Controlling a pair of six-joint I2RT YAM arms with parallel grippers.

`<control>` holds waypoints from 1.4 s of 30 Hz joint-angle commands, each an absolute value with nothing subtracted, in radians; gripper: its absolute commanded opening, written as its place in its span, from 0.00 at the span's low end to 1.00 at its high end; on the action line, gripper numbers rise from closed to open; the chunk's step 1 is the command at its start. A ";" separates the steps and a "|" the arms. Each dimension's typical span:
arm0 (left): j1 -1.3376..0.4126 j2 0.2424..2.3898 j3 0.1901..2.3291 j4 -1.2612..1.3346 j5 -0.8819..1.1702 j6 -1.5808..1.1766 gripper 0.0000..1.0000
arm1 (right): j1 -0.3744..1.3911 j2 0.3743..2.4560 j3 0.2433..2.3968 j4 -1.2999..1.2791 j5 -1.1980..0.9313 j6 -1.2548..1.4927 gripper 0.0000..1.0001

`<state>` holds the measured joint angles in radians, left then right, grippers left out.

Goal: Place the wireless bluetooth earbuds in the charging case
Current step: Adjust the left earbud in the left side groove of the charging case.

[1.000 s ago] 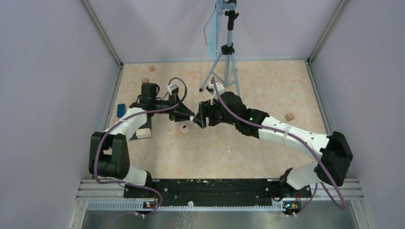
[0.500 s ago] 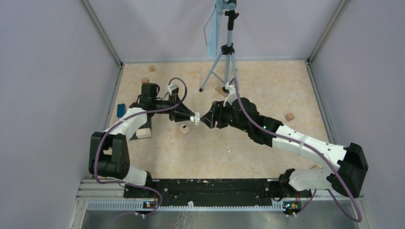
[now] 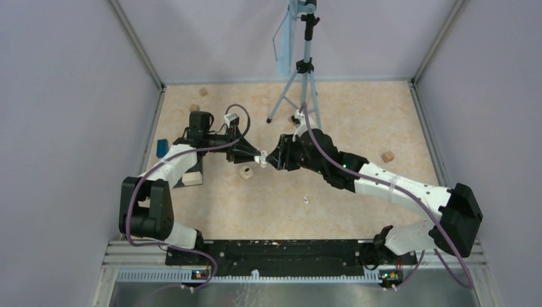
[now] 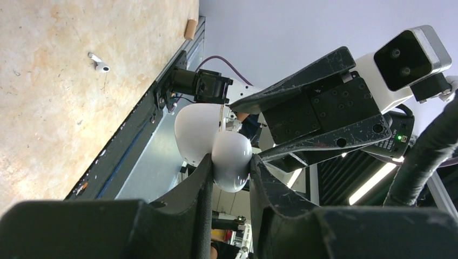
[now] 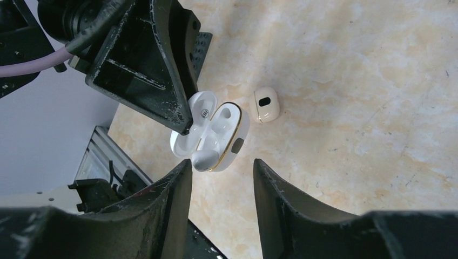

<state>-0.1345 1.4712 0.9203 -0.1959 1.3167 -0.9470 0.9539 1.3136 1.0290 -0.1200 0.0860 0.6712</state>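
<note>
My left gripper point(image 3: 257, 156) is shut on the white charging case point(image 3: 261, 157), held open above the table; the left wrist view shows its fingers point(image 4: 204, 178) pinching the case point(image 4: 231, 162). In the right wrist view the open case point(image 5: 216, 132) has a gold rim, and a white earbud point(image 5: 201, 159) sits at its near end. My right gripper point(image 3: 273, 160) is open just right of the case, its jaws point(image 5: 221, 167) apart and empty. Another white earbud point(image 3: 306, 200) lies loose on the table, also seen in the left wrist view point(image 4: 99, 62).
A second small cream case point(image 3: 246, 171) lies shut on the table below the held one, also in the right wrist view point(image 5: 266, 104). A tripod point(image 3: 300, 83) stands at the back. Tan wooden blocks point(image 3: 387, 157) point(image 3: 203, 91) and a blue block point(image 3: 162, 147) lie around.
My right gripper was up against the held case, drew back to the right, and has since edged slightly back toward it. My left gripper has kept still with the case.
</note>
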 commanded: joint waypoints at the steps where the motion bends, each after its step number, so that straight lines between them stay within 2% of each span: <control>1: -0.138 1.480 0.951 -0.182 1.325 -0.931 0.00 | 0.965 1.325 1.094 -0.077 0.082 0.676 0.43; 10: -0.138 1.479 0.951 -0.184 1.324 -0.930 0.00 | 0.972 1.343 1.103 -0.063 0.062 0.675 0.36; 17: -0.138 1.479 0.950 -0.184 1.326 -0.928 0.00 | 0.983 1.350 1.101 -0.073 0.074 0.682 0.35; 27: -0.138 1.471 0.944 -0.183 1.327 -0.927 0.00 | 0.984 1.352 1.087 -0.056 0.071 0.693 0.24; 36: -0.138 1.469 0.942 -0.181 1.328 -0.928 0.00 | 0.984 1.367 1.093 -0.055 0.075 0.697 0.24; 42: -0.138 1.468 0.939 -0.181 1.331 -0.927 0.00 | 0.985 1.367 1.094 -0.047 0.076 0.692 0.17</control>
